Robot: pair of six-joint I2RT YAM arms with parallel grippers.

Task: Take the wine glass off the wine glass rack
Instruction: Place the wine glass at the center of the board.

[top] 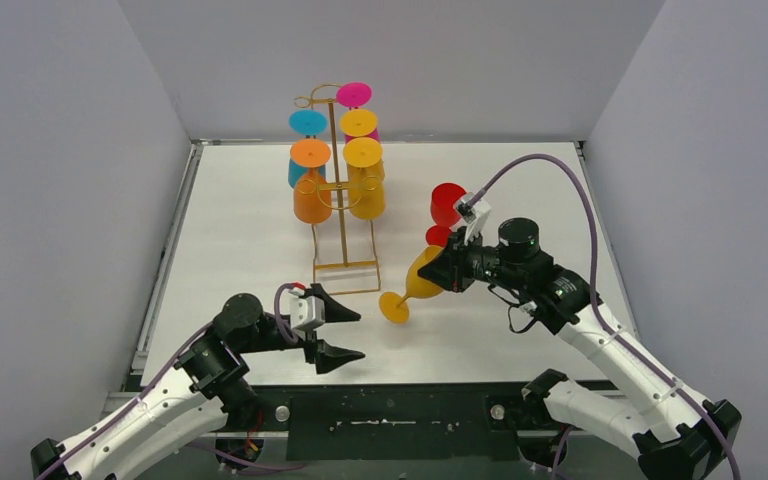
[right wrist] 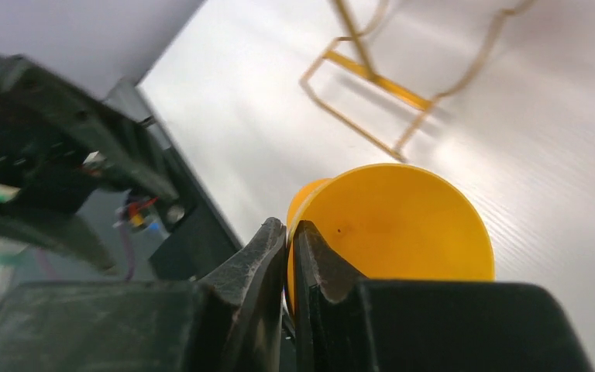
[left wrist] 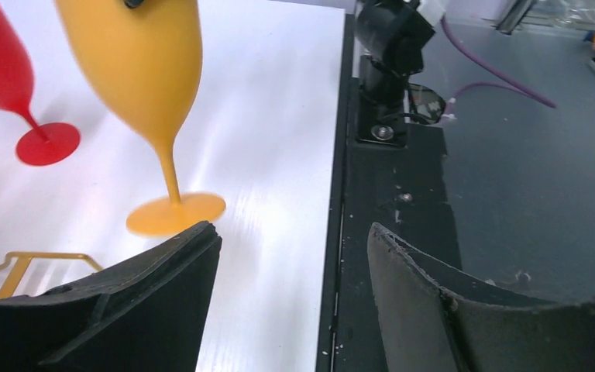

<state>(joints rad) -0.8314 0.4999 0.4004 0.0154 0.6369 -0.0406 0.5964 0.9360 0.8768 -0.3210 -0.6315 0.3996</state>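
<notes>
White table (top: 240,220) with gold wine glass rack (top: 346,265) and upright red glass (top: 447,203) on it.

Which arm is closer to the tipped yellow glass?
Right. The right gripper clamps the tipped yellow glass at its rim; the left gripper sits open, apart, left of its foot.

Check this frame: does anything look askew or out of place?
The yellow wine glass leans, pinched at its rim by the right gripper, foot down near the rack. The red glass stands upright; nothing spilled.
</notes>
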